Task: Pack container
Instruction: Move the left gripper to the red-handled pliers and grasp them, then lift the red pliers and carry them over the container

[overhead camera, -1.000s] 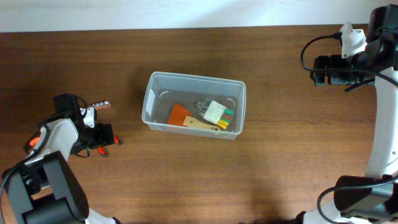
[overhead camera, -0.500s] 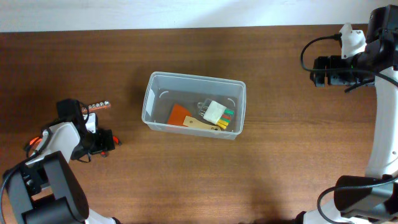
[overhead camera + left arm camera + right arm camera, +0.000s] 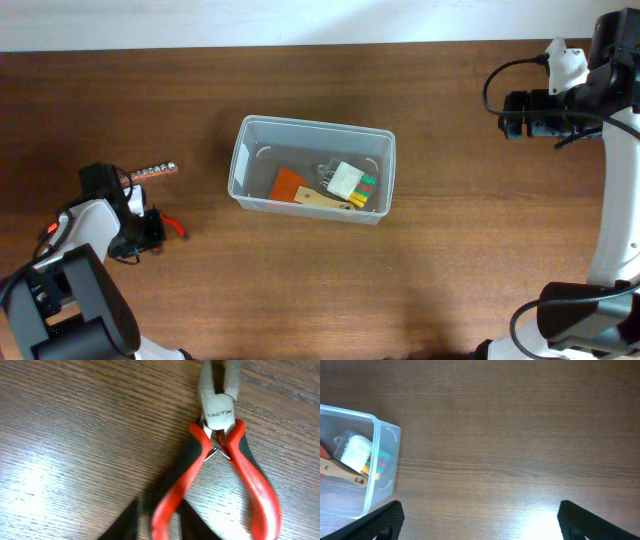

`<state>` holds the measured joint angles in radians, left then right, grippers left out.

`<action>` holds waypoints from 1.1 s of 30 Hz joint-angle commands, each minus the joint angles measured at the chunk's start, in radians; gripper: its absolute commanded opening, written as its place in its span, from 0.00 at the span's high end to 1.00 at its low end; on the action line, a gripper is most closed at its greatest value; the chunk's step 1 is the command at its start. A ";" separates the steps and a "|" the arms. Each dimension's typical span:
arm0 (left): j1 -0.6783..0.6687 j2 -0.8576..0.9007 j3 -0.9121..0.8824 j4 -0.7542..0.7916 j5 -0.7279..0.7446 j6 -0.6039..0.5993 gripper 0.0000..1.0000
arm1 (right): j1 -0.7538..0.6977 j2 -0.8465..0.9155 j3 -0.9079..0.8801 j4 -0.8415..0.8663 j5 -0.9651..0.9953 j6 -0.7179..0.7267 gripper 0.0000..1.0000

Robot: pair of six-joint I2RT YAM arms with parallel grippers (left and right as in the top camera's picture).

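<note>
honestly, i can't tell if the left gripper [image 3: 162,522] is clamped on the pliers [image 3: 218,412] (the right gripper [image 3: 482,522] gapes wide), so a splayed handle might slip.

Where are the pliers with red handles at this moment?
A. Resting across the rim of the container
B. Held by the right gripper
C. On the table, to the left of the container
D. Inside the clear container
C: the pliers lie flat on the wooden table, well apart from the container, and the right gripper is open with nothing between its fingers.
</note>
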<state>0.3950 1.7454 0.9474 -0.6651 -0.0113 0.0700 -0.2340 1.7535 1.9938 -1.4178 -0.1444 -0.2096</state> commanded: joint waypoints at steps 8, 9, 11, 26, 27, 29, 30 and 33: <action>0.007 0.029 -0.030 0.003 0.027 -0.002 0.98 | -0.002 0.005 -0.004 -0.004 -0.002 0.005 0.02; 0.007 0.029 -0.029 0.007 0.037 -0.002 0.98 | -0.002 0.005 -0.004 -0.006 -0.002 0.005 0.01; 0.007 0.029 -0.018 0.009 0.082 -0.002 0.98 | -0.002 0.005 -0.004 -0.008 -0.002 0.005 0.02; -0.231 0.025 0.672 -0.451 0.064 0.217 0.98 | -0.002 0.005 -0.004 -0.008 -0.002 0.005 0.02; -0.253 0.025 0.698 -0.455 0.064 0.243 0.98 | -0.002 0.005 -0.004 -0.008 -0.002 0.006 0.01; -0.309 0.025 0.746 -0.458 0.065 0.311 0.98 | -0.002 0.005 -0.004 -0.008 -0.002 0.005 0.01; -0.367 0.025 0.781 -0.456 0.068 0.396 0.98 | -0.002 0.005 -0.004 -0.008 -0.002 0.005 0.02; -0.523 0.025 0.808 -0.423 0.068 0.671 0.98 | -0.002 0.005 -0.004 -0.007 -0.002 0.005 0.02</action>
<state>-0.0051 1.7767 1.7248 -1.1084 0.0475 0.4206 -0.2340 1.7535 1.9930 -1.4258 -0.1444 -0.2092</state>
